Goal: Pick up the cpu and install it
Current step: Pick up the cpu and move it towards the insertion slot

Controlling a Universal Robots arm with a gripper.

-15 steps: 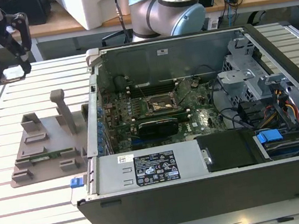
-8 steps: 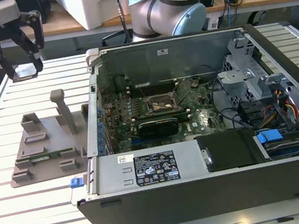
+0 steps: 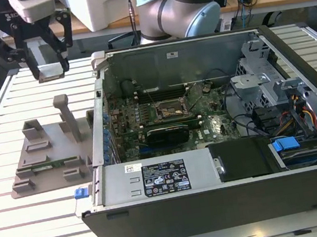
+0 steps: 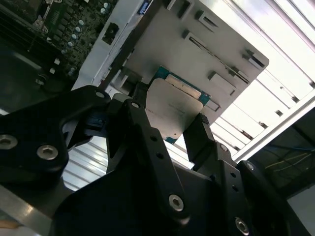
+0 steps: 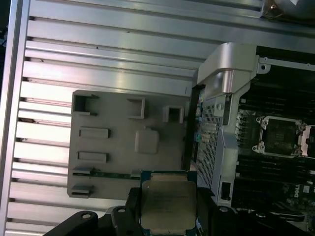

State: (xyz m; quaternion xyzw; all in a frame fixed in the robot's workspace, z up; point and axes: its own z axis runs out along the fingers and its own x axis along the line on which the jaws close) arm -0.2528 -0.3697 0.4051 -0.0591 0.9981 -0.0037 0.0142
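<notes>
Silver cpu [image 5: 168,204] in end effector [image 3: 52,72]

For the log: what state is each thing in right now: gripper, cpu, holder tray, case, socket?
gripper: shut on the cpu, up above the table.
cpu: held by its edges between the fingers, in the air.
holder tray: flat on the table, beside the case.
computer case: on its side, open, motherboard exposed.
socket: appears empty.
</notes>
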